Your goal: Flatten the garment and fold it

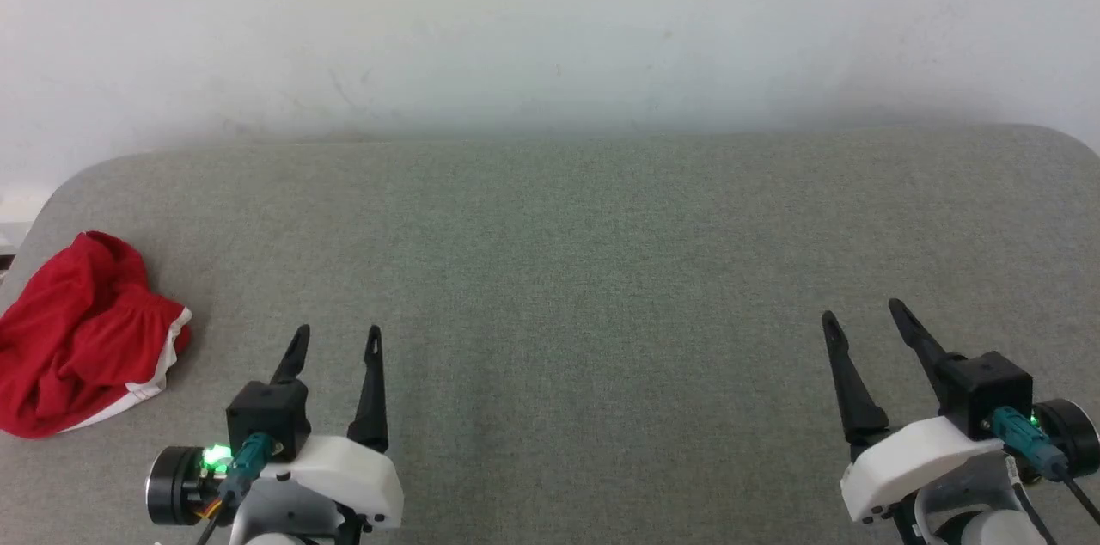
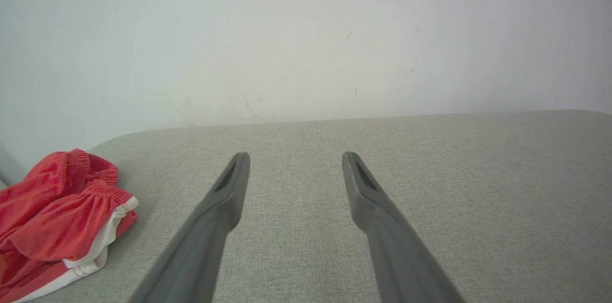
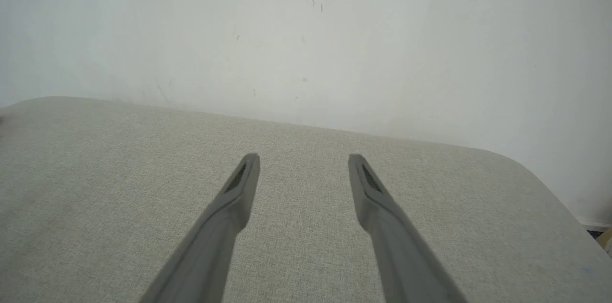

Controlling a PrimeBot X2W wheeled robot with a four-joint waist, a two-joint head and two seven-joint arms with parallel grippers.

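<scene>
One crumpled garment [image 1: 82, 339] lies at the left edge of the padded table [image 1: 550, 270]; both grippers are empty.
The garment is red with white trim and sits bunched near the rounded far-left corner, left of the left gripper [image 1: 338, 330] and not touching it. The right gripper [image 1: 860, 309] sits near the right edge. Both of the two grippers have their fingers spread wide. Broad bare grey cloth runs between them, back to the white wall [image 1: 550, 29].

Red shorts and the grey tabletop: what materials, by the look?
Red shorts: thin soft cloth, possibly polyester knit, matte. It slumps in loose folds, with a gathered waistband and a white trim band. Grey tabletop: woven upholstery-type fabric, matte. A fine heathered weave shows in the wrist views, and the corners look rounded and padded.
</scene>
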